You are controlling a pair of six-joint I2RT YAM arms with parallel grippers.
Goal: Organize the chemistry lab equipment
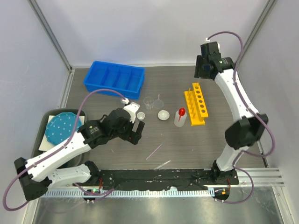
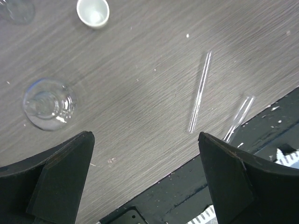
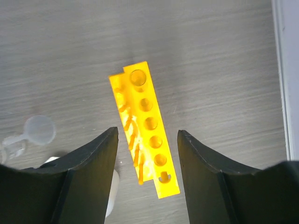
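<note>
My left gripper (image 1: 136,132) is open and empty, high over the table; in the left wrist view (image 2: 145,140) bare wood lies between its jaws. A clear glass beaker (image 2: 47,103) stands just left of it, and a small white cup (image 2: 93,11) (image 1: 140,115) lies beyond. Two thin clear tubes (image 2: 200,92) (image 2: 239,117) lie near the front edge (image 1: 154,151). My right gripper (image 1: 204,70) is open and empty, high above the yellow holed rack (image 3: 145,123) (image 1: 196,103). The red-capped squeeze bottle (image 1: 180,116), white round dish (image 1: 163,115), funnel (image 1: 160,100) and another beaker (image 1: 149,101) stand mid-table.
A blue divided bin (image 1: 113,79) sits at the back left. A teal dotted plate (image 1: 60,128) rests on a dark tray (image 1: 43,122) at the far left. A black strip (image 1: 154,176) runs along the front edge. Grey walls close in both sides.
</note>
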